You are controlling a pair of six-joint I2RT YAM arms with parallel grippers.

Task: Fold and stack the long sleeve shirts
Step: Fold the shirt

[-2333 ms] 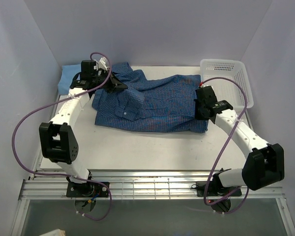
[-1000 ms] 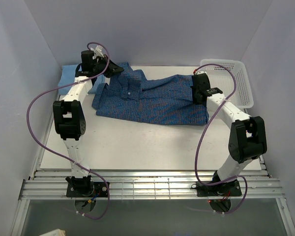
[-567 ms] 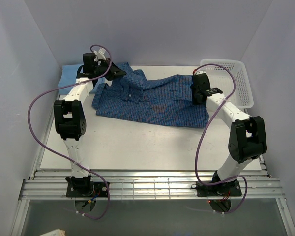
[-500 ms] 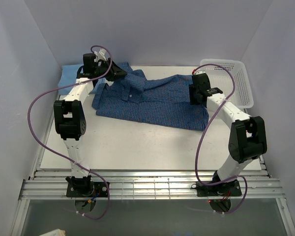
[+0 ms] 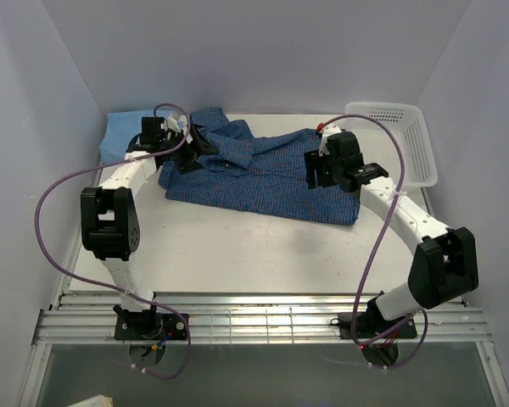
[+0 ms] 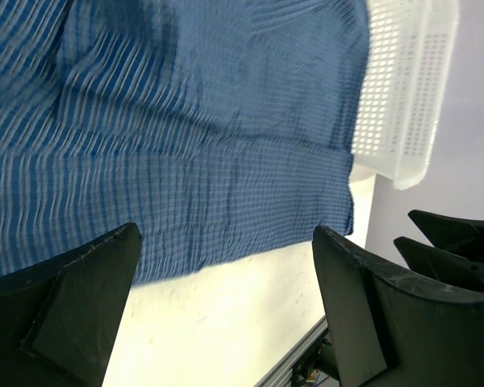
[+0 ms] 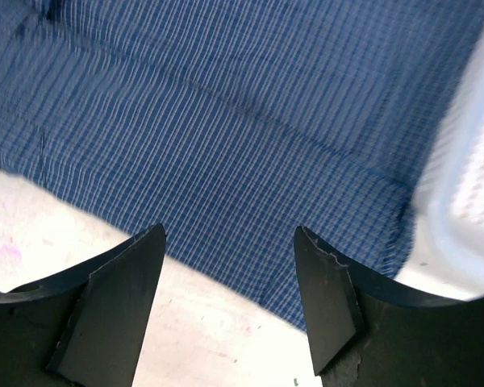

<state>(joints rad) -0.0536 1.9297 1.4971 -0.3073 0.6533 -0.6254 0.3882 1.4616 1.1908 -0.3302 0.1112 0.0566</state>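
Note:
A dark blue checked shirt (image 5: 263, 174) lies folded across the back of the table, collar to the left; it fills the left wrist view (image 6: 185, 145) and the right wrist view (image 7: 250, 121). A plain light blue shirt (image 5: 123, 134) lies in the back left corner, partly under the left arm. My left gripper (image 5: 199, 146) hovers over the collar end, open and empty (image 6: 226, 242). My right gripper (image 5: 316, 170) hangs above the right end of the checked shirt, open with nothing between its fingers (image 7: 230, 238).
A white mesh basket (image 5: 394, 136) stands at the back right, beside the shirt's right edge, and shows in the left wrist view (image 6: 403, 89) and the right wrist view (image 7: 464, 218). Bare table (image 5: 254, 250) lies in front of the shirt. Purple cables loop off both arms.
Both grippers opened and let go of the checked shirt, which now lies flat. The left gripper came down; the right gripper rose and moved left and nearer.

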